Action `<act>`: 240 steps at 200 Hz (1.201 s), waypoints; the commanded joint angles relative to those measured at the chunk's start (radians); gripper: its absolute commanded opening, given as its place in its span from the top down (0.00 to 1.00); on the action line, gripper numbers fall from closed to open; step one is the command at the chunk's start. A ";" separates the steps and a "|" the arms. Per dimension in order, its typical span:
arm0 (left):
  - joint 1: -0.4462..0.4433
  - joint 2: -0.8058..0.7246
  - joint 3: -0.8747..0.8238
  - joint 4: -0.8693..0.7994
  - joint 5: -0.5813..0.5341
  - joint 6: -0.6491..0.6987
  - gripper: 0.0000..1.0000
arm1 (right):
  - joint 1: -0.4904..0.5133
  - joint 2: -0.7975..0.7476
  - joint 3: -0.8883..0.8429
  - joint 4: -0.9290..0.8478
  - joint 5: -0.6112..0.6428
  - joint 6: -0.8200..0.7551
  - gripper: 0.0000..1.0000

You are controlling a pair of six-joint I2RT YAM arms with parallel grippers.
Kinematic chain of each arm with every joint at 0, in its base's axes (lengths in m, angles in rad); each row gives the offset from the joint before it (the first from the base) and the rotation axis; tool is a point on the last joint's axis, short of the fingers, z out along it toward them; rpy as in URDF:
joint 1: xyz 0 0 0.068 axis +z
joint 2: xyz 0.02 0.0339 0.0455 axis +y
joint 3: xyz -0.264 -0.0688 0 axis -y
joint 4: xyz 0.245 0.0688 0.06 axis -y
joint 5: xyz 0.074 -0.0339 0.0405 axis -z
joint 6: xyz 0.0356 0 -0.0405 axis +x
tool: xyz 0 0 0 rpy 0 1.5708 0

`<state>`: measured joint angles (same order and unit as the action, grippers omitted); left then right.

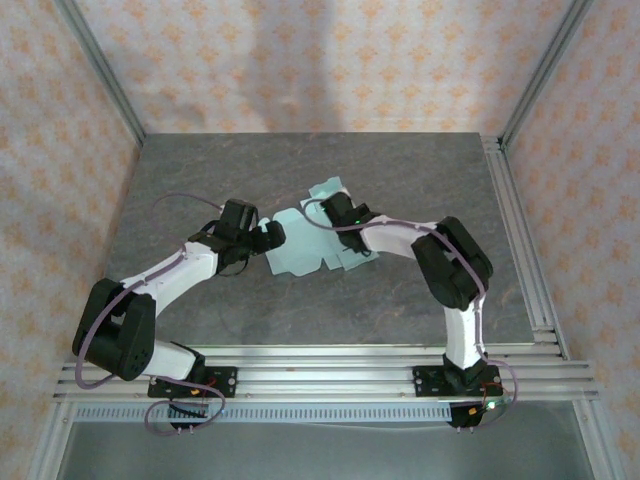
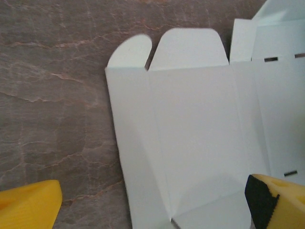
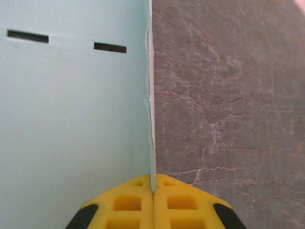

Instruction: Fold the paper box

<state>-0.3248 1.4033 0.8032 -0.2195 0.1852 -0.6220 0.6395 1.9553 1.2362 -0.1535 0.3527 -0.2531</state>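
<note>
1. Almost none of the folding looks done. In the overhead view the paper box [image 1: 305, 250] lies at mid-frame on the worktop [image 1: 300, 170] as an opened-out die-cut sheet, between the two arms, with its flaps spread toward the upper right.
2. In the left wrist view the paper box [image 2: 200, 129] takes up the right and centre of the frame. Two rounded tabs lie flat at its top edge and crease lines run down the panels. No wall stands and no tab is tucked, so I judge that the sides, the tabs and the closing are all left to do.
3. The left gripper [image 1: 268, 235] comes in from the left, its arm bent low over the worktop. Its jaws [image 2: 152, 205] are spread wide and hold nothing, with one fingertip [image 2: 28, 205] over bare worktop [image 2: 57, 95] and the other at lower right over the card.
4. The right gripper [image 1: 325, 208] reaches in from the right to the sheet's upper part. Its jaws [image 3: 153, 200] are fully closed.
5. In the right wrist view the card's [image 3: 71, 119] long edge runs straight down into the seam between the closed fingers, with bare worktop [image 3: 228, 95] to the right. I cannot tell whether they nip that edge or merely press on it.
</note>
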 commanded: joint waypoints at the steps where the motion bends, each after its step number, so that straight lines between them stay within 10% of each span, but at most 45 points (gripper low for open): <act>1: 0.007 -0.008 0.005 0.052 0.075 0.033 0.00 | -0.048 -0.059 -0.012 -0.041 -0.206 0.094 1.00; 80: 0.007 -0.009 0.007 0.061 0.111 0.047 0.00 | 0.089 0.123 0.126 -0.163 0.243 -0.068 1.00; 137: 0.007 -0.010 0.007 0.054 0.105 0.055 0.00 | -0.040 -0.023 0.041 -0.111 -0.152 0.128 1.00; 205: 0.007 0.001 0.007 0.055 0.099 0.050 0.00 | 0.079 0.095 0.092 -0.123 0.238 -0.105 1.00; 240: 0.007 0.003 0.012 0.042 0.091 0.056 0.00 | 0.065 0.047 0.066 -0.094 0.168 -0.060 1.00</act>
<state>-0.3244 1.4033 0.8028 -0.1650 0.2882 -0.5922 0.7345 2.0377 1.3087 -0.2531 0.5011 -0.3115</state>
